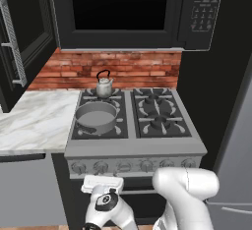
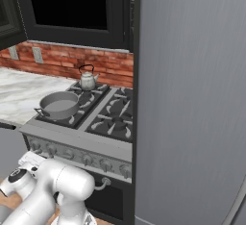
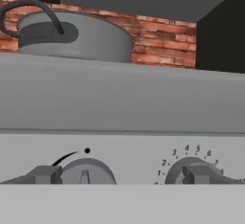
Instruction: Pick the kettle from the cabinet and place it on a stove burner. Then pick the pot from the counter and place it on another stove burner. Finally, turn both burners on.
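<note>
The small silvery kettle (image 1: 104, 85) (image 2: 87, 79) stands on the rear left burner of the steel stove (image 1: 135, 148). On the front left burner sits the wide grey pot (image 1: 96, 116) (image 2: 59, 105) (image 3: 72, 39). My gripper (image 3: 122, 175) (image 1: 102, 180) hangs low in front of the stove's knob panel, open, with nothing between its fingers. In the hand view its fingertips (image 3: 47, 174) frame two knobs, a left knob (image 3: 85, 173) and a right knob (image 3: 191, 169) with numbers round it. The two right burners (image 1: 157, 108) are bare.
The marble counter (image 1: 34, 118) lies left of the stove. The black cabinet (image 1: 27, 25) hangs at the upper left and a black microwave (image 1: 128, 13) over the stove. A tall grey fridge wall (image 2: 192, 99) borders the stove's right side. A brick backsplash (image 1: 118, 69) runs behind.
</note>
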